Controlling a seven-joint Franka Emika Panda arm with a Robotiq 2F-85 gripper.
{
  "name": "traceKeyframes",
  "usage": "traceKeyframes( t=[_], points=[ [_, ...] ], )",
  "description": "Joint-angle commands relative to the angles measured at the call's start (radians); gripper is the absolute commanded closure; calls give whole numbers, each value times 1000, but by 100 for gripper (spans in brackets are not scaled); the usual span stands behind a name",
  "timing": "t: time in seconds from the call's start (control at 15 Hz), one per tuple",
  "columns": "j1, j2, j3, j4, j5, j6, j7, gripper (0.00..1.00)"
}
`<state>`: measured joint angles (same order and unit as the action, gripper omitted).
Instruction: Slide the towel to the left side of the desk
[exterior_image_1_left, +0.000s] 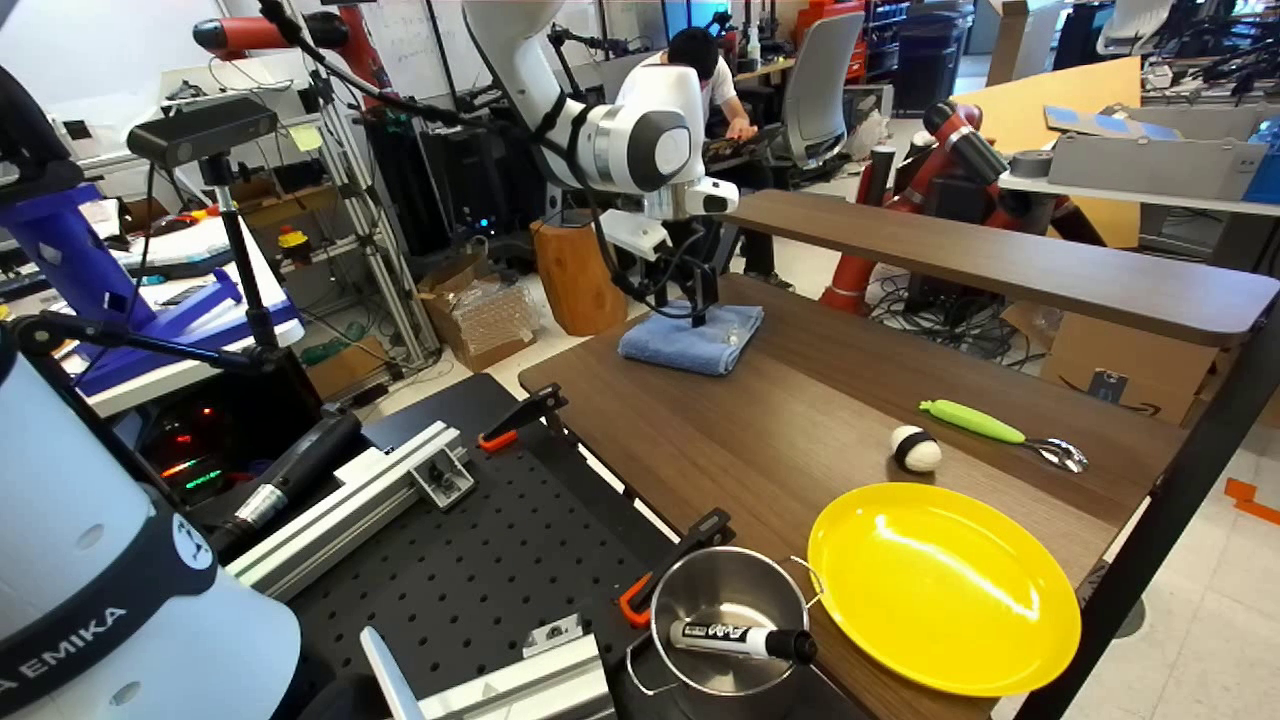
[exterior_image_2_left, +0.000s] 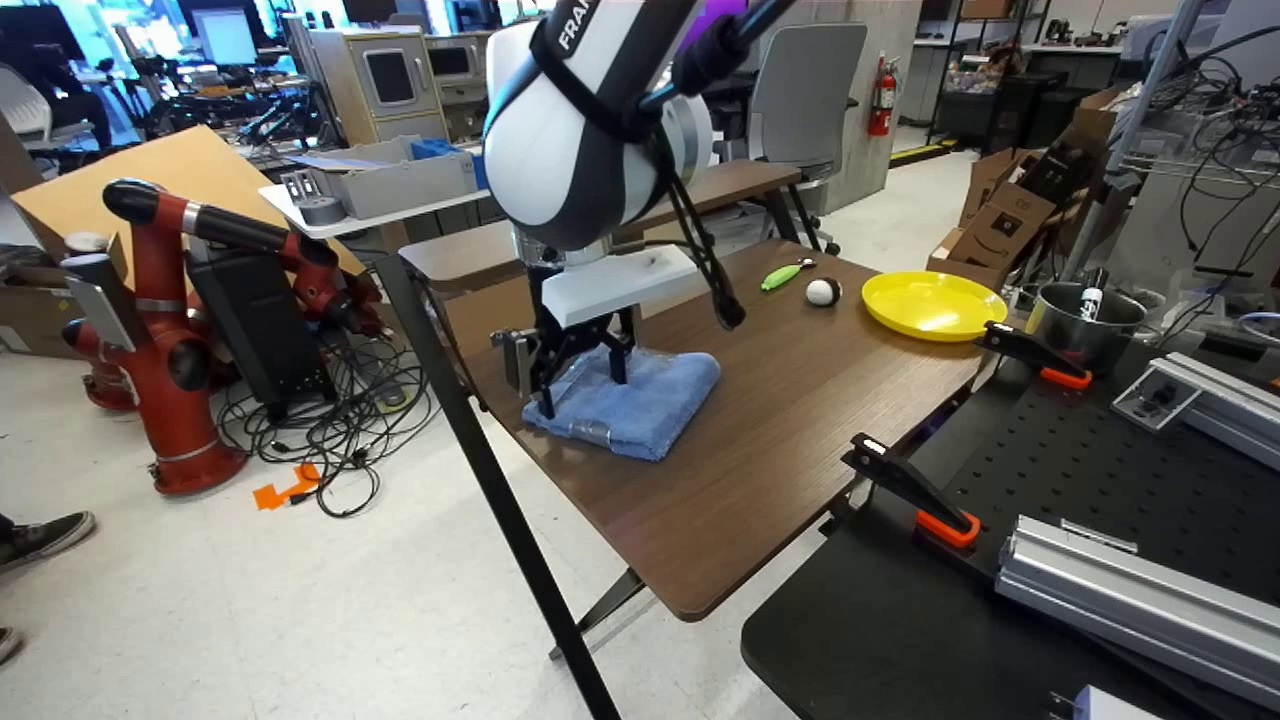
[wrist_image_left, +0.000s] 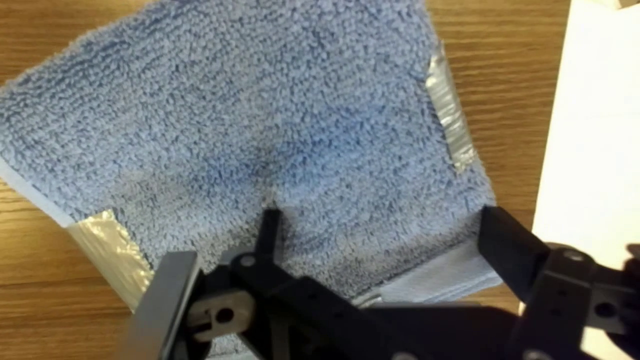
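Leaning over the desk (exterior_image_1_left: 760, 420), our arm (exterior_image_1_left: 655, 150) bends so the gripper (exterior_image_2_left: 584, 390) points straight down. We've got the fingers (wrist_image_left: 270, 232) wide apart: one tip on top of the towel (exterior_image_2_left: 650, 405), the other at its edge; can't tell if that one touches. The towel lies flat on the desk, well apart fr. the plate (exterior_image_1_left: 950, 590). We read "FRAN" on the arm in an exterior view & "EMIKA" on the white base (exterior_image_1_left: 180, 630); box (exterior_image_1_left: 1140, 360) w/ smile logo; marker (exterior_image_1_left: 735, 640) lbl unclear.
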<state>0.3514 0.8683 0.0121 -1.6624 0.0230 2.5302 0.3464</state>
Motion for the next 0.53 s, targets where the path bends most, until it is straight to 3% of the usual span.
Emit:
traceKeyframes(
  t=[0.0, 0.47],
  points=[
    [2, -13, 9, 3, 0, -18, 18, 0],
    [-19, -165, 40, -156, 14, 20, -12, 0]
  ],
)
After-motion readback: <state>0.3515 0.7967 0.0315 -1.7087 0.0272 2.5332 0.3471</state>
